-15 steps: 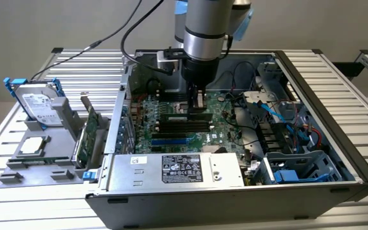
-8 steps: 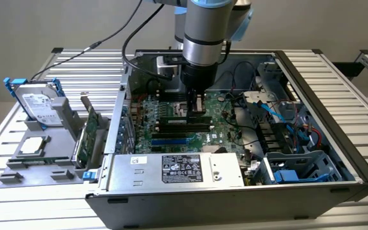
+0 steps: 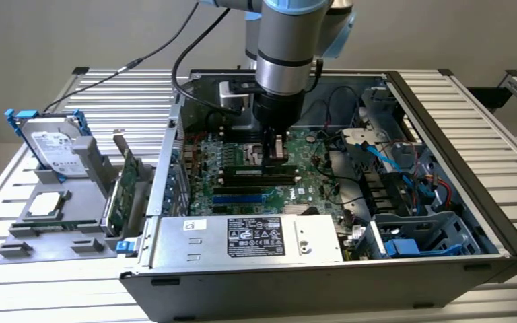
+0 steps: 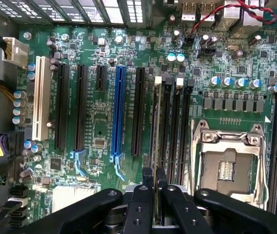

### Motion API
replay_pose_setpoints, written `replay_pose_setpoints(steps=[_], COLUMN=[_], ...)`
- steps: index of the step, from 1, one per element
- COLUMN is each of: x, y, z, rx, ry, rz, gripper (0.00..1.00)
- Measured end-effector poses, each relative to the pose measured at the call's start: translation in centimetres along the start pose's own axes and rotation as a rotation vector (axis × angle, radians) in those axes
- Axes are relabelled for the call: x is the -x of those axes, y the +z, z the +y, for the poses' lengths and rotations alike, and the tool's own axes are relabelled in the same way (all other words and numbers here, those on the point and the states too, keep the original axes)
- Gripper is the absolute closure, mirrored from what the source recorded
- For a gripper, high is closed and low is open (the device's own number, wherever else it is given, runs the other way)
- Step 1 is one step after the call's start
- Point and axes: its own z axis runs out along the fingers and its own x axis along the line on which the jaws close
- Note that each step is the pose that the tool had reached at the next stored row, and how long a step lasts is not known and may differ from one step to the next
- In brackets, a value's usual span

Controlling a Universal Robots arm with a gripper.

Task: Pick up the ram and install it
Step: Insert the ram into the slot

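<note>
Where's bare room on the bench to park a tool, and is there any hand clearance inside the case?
Free: bare table slats on the near side of the gray fixture; slats behind it, beside the case; the strip at the case's exterior-view right. Crowded: the motherboard around the end effector, shut on the ram; cables by the drive bays.

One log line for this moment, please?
gripper: shut on the ram | place: at the memory slots | seated: cannot tell
</note>
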Motion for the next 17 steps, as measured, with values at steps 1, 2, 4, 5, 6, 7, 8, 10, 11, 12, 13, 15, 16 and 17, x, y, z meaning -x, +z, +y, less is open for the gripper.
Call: replay_pose_setpoints(steps=[1, 2, 4, 5, 6, 7, 8, 10, 11, 12, 13, 15, 16, 17], x=[0.0, 0.01, 0.03, 0.03, 0.03, 0.04, 0.05, 0.06, 0.06, 0.06, 0.06, 0.06, 0.06, 0.07], y=[0.0, 0.06, 0.36, 0.39, 0.39, 0.45, 0.56, 0.68, 0.68, 0.68, 0.68, 0.7, 0.72, 0.76], z=[0.0, 0.0, -0.01, -0.01, -0.01, -0.02, -0.02, -0.02, -0.02, -0.02, -0.02, -0.02, -0.02, -0.01], rx=[0.0, -0.0001, -0.0005, -0.0005, -0.0004, -0.0005, -0.0006, -0.0005, -0.0005, -0.0004, -0.0004, -0.0005, -0.0005, -0.0007], ry=[0.0, -0.001, -0.002, -0.002, -0.002, -0.002, -0.003, -0.003, -0.003, -0.003, -0.003, -0.003, -0.003, -0.003], rz=[0.0001, -0.0001, 0.0001, 0.0002, 0.0005, 0.0002, 0.0001, 0.0003, 0.0004, 0.0005, 0.0005, 0.0003, 0.0002, 0.0], gripper=[0.86, 0.86, 0.86, 0.86, 0.86, 0.86, 0.86, 0.86, 0.86, 0.86, 0.86, 0.86, 0.86, 0.86])
